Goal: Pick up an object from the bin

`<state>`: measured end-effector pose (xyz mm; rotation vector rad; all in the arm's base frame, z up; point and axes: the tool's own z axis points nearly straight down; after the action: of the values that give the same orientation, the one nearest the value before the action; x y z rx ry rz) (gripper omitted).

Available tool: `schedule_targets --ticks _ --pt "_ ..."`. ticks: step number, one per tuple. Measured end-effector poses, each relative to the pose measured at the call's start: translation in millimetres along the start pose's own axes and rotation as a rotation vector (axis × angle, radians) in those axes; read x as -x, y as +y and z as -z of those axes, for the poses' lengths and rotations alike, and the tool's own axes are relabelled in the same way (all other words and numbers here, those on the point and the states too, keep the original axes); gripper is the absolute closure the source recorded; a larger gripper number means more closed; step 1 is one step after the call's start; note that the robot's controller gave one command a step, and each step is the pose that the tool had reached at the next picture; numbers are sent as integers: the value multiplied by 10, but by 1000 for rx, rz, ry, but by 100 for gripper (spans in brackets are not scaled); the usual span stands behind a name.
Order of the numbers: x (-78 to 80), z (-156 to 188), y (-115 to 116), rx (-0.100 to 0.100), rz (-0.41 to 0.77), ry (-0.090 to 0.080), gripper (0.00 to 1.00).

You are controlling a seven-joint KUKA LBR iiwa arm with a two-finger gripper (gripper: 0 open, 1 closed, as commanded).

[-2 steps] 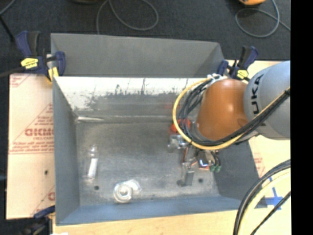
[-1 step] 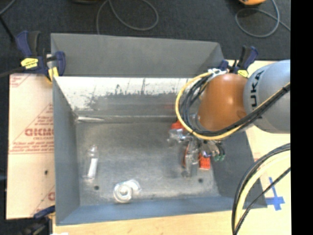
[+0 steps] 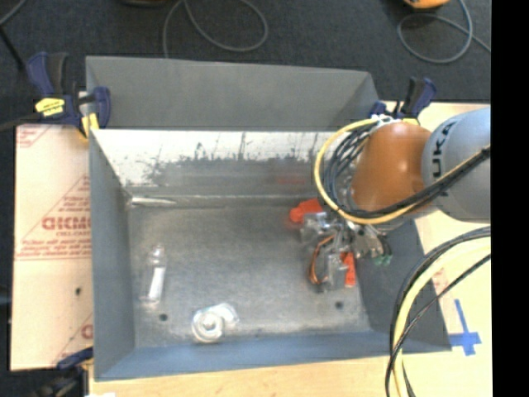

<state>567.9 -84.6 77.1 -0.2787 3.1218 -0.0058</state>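
Note:
My gripper (image 3: 331, 265) hangs low over the right side of the bin floor, under the arm's orange cover and its cables. A small orange-red piece (image 3: 301, 214) shows just left of and behind the gripper, near the back wall; I cannot tell whether it lies loose. Orange bits also show close about the gripper's lower end, and what they belong to is unclear. A small clear bottle (image 3: 154, 276) lies on the floor at the left. A white and clear round thing (image 3: 212, 322) sits near the front wall, left of the middle.
The bin floor between the left-hand things and the gripper is bare grey metal. The right wall stands close to the gripper, and the arm reaches in over the bin's right rim.

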Motion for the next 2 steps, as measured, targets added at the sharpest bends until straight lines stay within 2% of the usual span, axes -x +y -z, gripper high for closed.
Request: schedule_targets --ticks 1,2 --pt "248 -58 -11 2 333 -9 100" --pt "248 -58 -11 2 332 -9 100"
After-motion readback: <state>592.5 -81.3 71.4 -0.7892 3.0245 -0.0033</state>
